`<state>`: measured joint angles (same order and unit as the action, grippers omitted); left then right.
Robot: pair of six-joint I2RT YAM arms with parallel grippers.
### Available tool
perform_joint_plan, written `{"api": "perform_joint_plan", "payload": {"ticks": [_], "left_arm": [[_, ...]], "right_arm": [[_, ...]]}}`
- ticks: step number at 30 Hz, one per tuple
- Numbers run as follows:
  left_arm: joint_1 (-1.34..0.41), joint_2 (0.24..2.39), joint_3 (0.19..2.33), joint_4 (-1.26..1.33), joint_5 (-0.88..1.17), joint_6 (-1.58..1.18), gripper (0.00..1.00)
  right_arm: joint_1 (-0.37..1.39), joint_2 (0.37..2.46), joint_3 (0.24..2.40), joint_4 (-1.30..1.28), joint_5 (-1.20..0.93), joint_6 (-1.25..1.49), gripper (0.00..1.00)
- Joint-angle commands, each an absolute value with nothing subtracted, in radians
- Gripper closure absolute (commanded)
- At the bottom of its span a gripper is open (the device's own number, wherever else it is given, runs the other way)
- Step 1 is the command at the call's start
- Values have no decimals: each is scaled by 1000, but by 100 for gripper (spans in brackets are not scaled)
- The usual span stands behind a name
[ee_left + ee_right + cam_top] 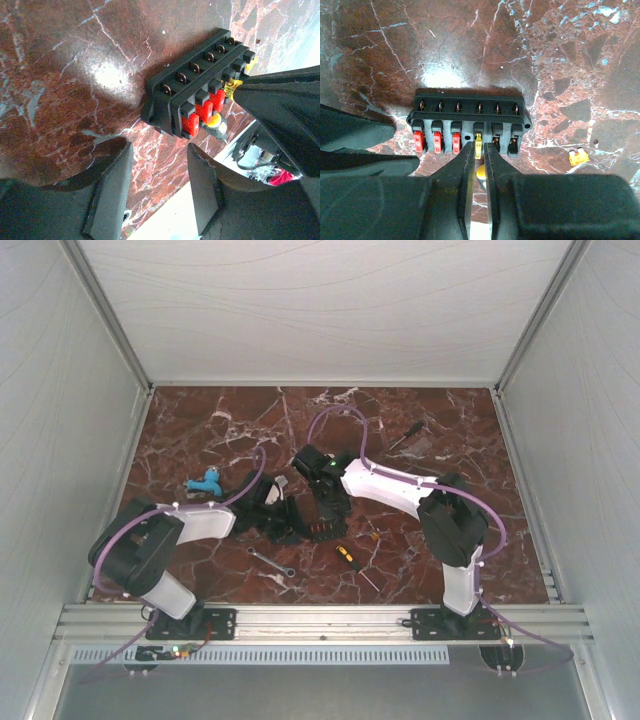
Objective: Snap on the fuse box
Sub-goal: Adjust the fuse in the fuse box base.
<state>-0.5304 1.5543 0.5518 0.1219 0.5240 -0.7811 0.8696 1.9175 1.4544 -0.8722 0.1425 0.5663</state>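
Note:
The black fuse box [470,117] lies flat on the marble table, with three red fuses [436,141] in its left slots. It also shows in the left wrist view [200,82] and in the top view [320,531]. My right gripper [478,146] is shut on a small yellow fuse [478,142] at the fourth slot, and the two slots to its right are empty. My left gripper [157,165] is open and empty, just short of the box's end with the red fuses. I cannot pick out the dark cover.
A loose orange fuse [578,158] lies right of the box. The yellow-and-black screwdriver [350,558] and a silver wrench [271,562] lie near the front. A blue object [205,482] sits at the left, and a small tool [405,436] at the back right.

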Motion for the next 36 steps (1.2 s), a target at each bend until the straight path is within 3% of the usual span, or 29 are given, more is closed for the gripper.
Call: {"api": "perform_joint_plan", "payload": {"ticks": [1, 9, 12, 36], "left_arm": [[-529, 1569, 595, 130, 528, -778, 52], [-529, 1580, 599, 133, 534, -780, 52], [-529, 1585, 600, 133, 536, -782, 52], [-529, 1610, 588, 152, 547, -786, 54]], "right_arm": [[867, 1935, 1462, -901, 126, 580, 91], [863, 1955, 1462, -920, 110, 583, 92], [860, 1958, 1458, -918, 112, 584, 100], [853, 2112, 1347, -797, 123, 572, 100]]}}
